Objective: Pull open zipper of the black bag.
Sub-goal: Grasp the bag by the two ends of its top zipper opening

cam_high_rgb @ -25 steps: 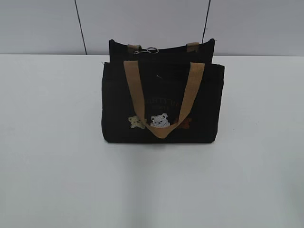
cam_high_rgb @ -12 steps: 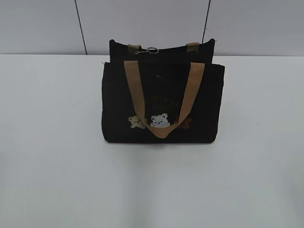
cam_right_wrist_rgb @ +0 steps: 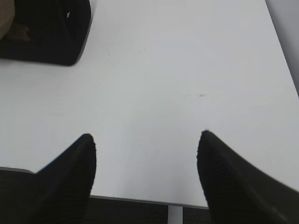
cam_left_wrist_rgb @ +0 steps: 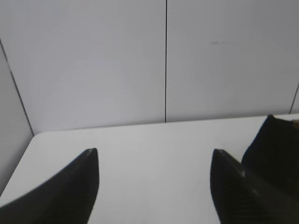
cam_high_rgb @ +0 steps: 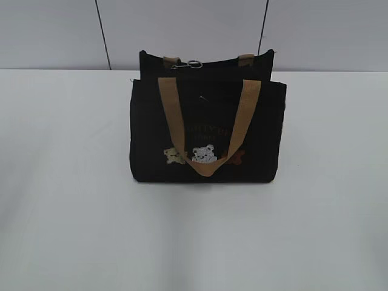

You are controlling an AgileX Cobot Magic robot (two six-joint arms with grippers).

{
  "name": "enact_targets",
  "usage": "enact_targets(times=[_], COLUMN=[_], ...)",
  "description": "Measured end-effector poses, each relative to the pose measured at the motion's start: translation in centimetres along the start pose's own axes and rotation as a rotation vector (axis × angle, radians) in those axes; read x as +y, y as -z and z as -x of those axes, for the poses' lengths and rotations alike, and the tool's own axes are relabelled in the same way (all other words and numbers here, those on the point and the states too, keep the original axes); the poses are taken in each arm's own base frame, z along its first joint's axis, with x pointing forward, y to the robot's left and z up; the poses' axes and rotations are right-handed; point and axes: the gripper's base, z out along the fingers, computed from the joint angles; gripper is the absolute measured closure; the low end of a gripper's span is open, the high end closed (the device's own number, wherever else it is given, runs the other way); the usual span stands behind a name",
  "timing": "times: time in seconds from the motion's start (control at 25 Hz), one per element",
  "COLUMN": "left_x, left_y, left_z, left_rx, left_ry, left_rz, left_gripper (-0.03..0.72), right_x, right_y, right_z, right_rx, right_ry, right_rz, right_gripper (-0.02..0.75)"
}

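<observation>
a black bag stands upright near the middle of a white tabletop, toward its far edge, in front of a pale panelled wall. the bag is boxy, with its front face turned to the exterior camera. a tan handle hangs down over that front in a u shape, its lowest point just above the bottom edge of the bag. three small embroidered bears sit in a row low on the front, cream, white and brown from left to right, partly crossed by the handle, with faint lettering just above them. along the top rear edge of the bag runs the zipper, whose small silver ring pull shows left of centre between two tan strap tabs. whether the zip line is closed cannot be told from here.

neither arm appears in the exterior view. in the left wrist view the left tool has its two dark fingers spread wide apart over bare tabletop, holding nothing, with a corner of the bag at the right edge. in the right wrist view the right tool is likewise spread wide and empty above the near table edge, with a bag corner at upper left.
</observation>
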Motion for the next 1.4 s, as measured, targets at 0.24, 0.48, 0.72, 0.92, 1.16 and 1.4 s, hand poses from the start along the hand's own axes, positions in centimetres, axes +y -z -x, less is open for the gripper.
enact_targets(times=[0.24, 0.48, 0.72, 0.92, 1.16, 1.4], left_x=[-1.1, -3.2, -3.4, -3.4, -6.0, -8.6], left_y=[-9.6, -16.3, -22.9, -28.4, -32.4, -33.9], left_z=[-2.4, -7.5, -10.0, -12.4, -13.9, -14.9], left_rx=[-0.089, -0.089, 0.039, 0.104, 0.105, 0.115], left_ry=[0.035, 0.056, -0.001, -0.047, -0.087, -0.060], left_rz=[-0.104, -0.334, -0.700, -0.940, -1.089, -1.169], left_gripper=[0.127, 0.127, 0.127, 0.127, 0.130, 0.165], right_x=[0.0, 0.0, 0.0, 0.0, 0.0, 0.0], right_y=[0.0, 0.0, 0.0, 0.0, 0.0, 0.0], right_z=[0.0, 0.0, 0.0, 0.0, 0.0, 0.0], right_rx=[0.000, 0.000, 0.000, 0.000, 0.000, 0.000], right_ry=[0.000, 0.000, 0.000, 0.000, 0.000, 0.000], right_rz=[0.000, 0.000, 0.001, 0.001, 0.001, 0.001], right_gripper=[0.223, 0.223, 0.223, 0.223, 0.223, 0.223])
